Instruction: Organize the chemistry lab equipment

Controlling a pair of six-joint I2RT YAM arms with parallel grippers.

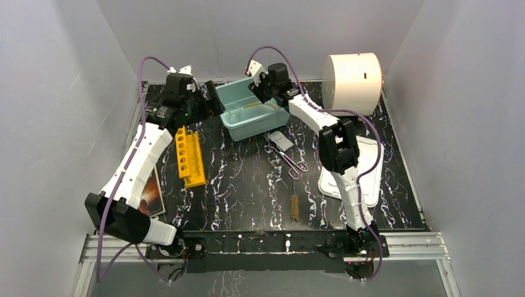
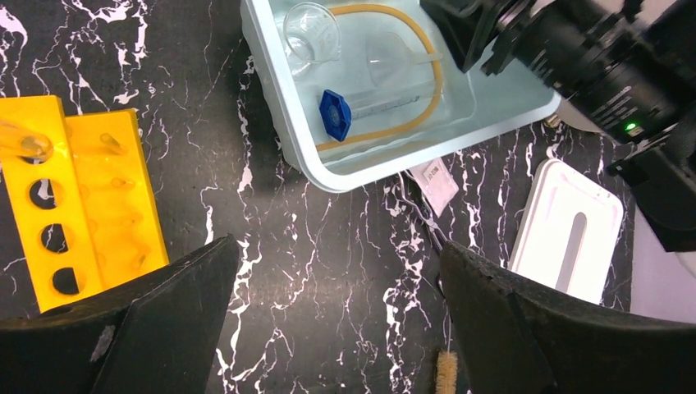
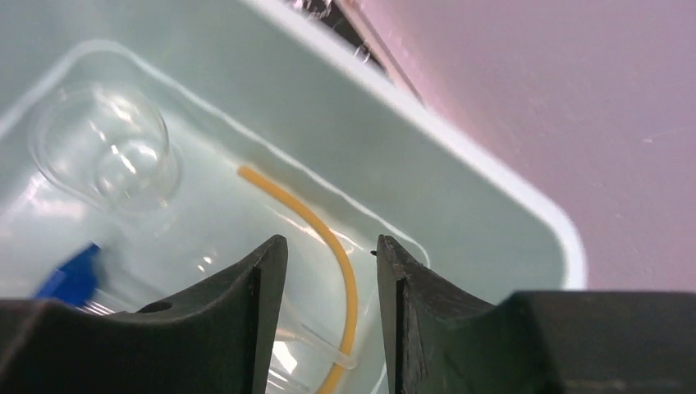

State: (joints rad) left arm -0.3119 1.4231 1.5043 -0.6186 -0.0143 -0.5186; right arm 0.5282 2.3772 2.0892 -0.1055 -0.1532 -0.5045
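Work surface: black table [image 1: 247, 185] with white marbling.

Items resting directly on it:
- Pale teal plastic bin [image 1: 260, 128], far centre.
- Yellow test-tube rack [image 1: 190, 158], left of centre.
- Paperback book [image 1: 151, 195], near left, partly under the arm.
- Metal tongs [image 1: 290, 159], just in front of the bin, touching a small white packet [image 1: 280, 139].
- Brown bristle brush [image 1: 295, 207], near centre.
- White lid [image 1: 371, 162], right side.
- Big white cylinder [image 1: 351, 82], far right corner, on its side.
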